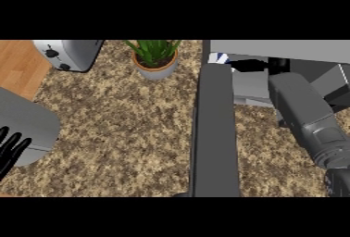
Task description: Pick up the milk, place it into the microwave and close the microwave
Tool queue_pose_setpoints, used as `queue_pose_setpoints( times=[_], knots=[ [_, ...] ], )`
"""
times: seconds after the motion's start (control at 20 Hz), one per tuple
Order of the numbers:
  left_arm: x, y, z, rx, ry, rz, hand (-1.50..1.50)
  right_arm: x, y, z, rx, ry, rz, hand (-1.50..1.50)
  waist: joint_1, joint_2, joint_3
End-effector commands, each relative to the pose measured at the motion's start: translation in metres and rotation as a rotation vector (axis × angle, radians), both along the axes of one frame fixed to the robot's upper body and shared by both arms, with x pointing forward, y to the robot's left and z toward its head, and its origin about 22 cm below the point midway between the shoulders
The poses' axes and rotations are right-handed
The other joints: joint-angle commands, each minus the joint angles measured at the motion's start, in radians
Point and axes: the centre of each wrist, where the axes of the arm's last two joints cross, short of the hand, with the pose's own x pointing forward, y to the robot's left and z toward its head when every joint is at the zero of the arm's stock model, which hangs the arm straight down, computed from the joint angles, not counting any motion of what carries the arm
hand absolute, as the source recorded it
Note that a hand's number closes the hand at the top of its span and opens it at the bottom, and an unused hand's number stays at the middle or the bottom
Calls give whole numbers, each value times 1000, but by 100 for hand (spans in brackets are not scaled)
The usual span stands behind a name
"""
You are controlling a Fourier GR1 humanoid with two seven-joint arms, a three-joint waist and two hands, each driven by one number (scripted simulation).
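Note:
The microwave (287, 46) stands at the upper right. Its dark grey door (216, 134) is swung wide open and juts toward me across the counter. The milk (219, 58), a white carton with blue stripes, shows just past the door's top edge, inside the microwave's opening; most of it is hidden. My right forearm reaches up into the opening, and my right hand (254, 65) is curled against the carton. At the lower left edge my left hand (9, 149) rests open, fingers up, holding nothing.
A silver toaster (68, 53) sits at the top left and a potted plant (156, 58) at top centre. A rounded grey object (24, 121) lies by the left hand. Speckled counter (123, 134) spreads between it and the open door.

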Motion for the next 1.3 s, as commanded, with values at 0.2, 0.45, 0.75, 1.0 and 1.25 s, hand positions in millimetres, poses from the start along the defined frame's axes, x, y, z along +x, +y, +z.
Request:
queue_pose_setpoints(
  times=[0.2,0.45,0.75,1.0,1.25],
  knots=[
    [12,-19,-25,-18,26,-157,-150,-17,-7,-35,189,33,175,-150,-44,-19,-1],
    [17,-39,-41,17,97,-284,-150,-30,-18,-57,351,35,299,-150,-78,-33,-2],
    [28,-58,-40,82,88,-304,-150,-68,15,-119,516,91,375,-150,-97,-46,-3],
    [21,-73,-64,91,85,-316,-150,-91,37,-146,576,108,417,-150,-123,-63,-6],
    [62,-89,-69,119,100,-321,150,-134,19,-185,513,192,384,-150,-159,-67,-7]
  ],
)
